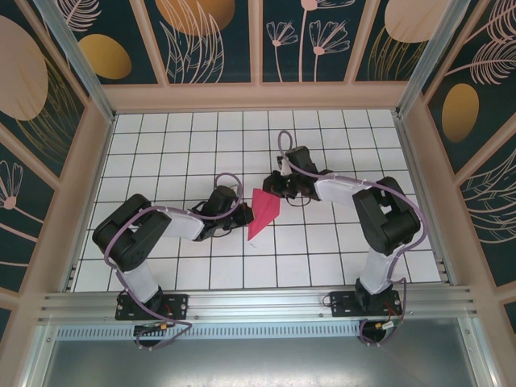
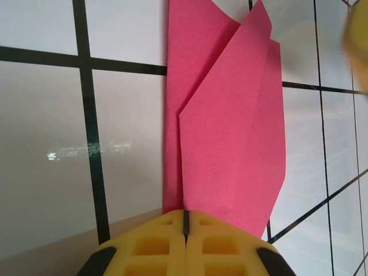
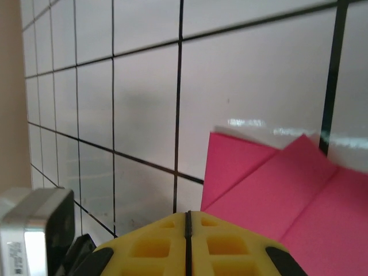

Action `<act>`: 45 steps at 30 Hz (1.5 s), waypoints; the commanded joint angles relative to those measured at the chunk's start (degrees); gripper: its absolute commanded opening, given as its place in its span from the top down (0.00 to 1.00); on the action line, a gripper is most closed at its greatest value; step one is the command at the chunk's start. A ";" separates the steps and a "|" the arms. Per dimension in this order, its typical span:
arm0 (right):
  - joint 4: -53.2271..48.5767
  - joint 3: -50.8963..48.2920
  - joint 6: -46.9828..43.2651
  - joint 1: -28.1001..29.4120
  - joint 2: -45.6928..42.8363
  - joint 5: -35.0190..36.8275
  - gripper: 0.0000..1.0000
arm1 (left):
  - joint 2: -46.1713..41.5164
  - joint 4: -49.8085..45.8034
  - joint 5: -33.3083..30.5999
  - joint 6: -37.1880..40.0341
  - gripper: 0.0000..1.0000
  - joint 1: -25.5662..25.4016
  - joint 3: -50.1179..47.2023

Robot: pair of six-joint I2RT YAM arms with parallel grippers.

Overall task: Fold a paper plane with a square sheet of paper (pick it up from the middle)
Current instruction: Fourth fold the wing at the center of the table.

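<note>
Pink paper [image 1: 264,211] folded into a narrow pointed shape, flat on the white tiled table [image 1: 161,153], in the middle between both arms. Left gripper [image 2: 185,217] closed tight at one end of it, right gripper [image 3: 188,218] closed too, just beside the other end; holding or only touching, cannot tell. Small print on the grey block [image 3: 31,230] too tiny to read.

White tiled surface [image 1: 306,266] with black grid lines. Dark teal wall panels [image 1: 218,40] with floral prints, pale wood frame [image 1: 258,97]. Aluminium rail [image 1: 258,305] along near edge, grey metal sheet [image 1: 258,363] below it.
</note>
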 commanded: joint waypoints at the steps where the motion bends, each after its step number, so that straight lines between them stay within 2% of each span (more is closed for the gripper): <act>1: 2.43 -1.30 1.38 -0.11 3.16 -0.21 0.90 | 3.75 -9.84 -2.91 1.05 1.00 -0.01 -1.62; 25: -5.15 7.99 -2.56 -7.71 12.99 1.90 0.89 | 4.20 -10.36 -3.00 1.37 1.00 -0.01 -2.79; 33: -6.38 7.64 -5.08 -8.44 5.54 3.22 0.88 | 2.90 -11.36 -3.02 1.54 1.00 -0.06 -1.66; 37: -5.32 4.64 -5.00 -7.73 0.18 1.56 0.85 | 1.14 -12.94 -3.28 1.68 1.00 -0.06 -0.41; 42: -1.27 -1.05 -2.01 -4.19 -3.10 -0.57 0.85 | -1.31 -15.50 -4.27 2.15 0.89 -0.06 2.07; 45: 0.99 -2.41 -0.10 -1.53 -2.19 -0.13 0.85 | -1.87 -16.44 -4.49 2.33 0.87 -0.06 2.83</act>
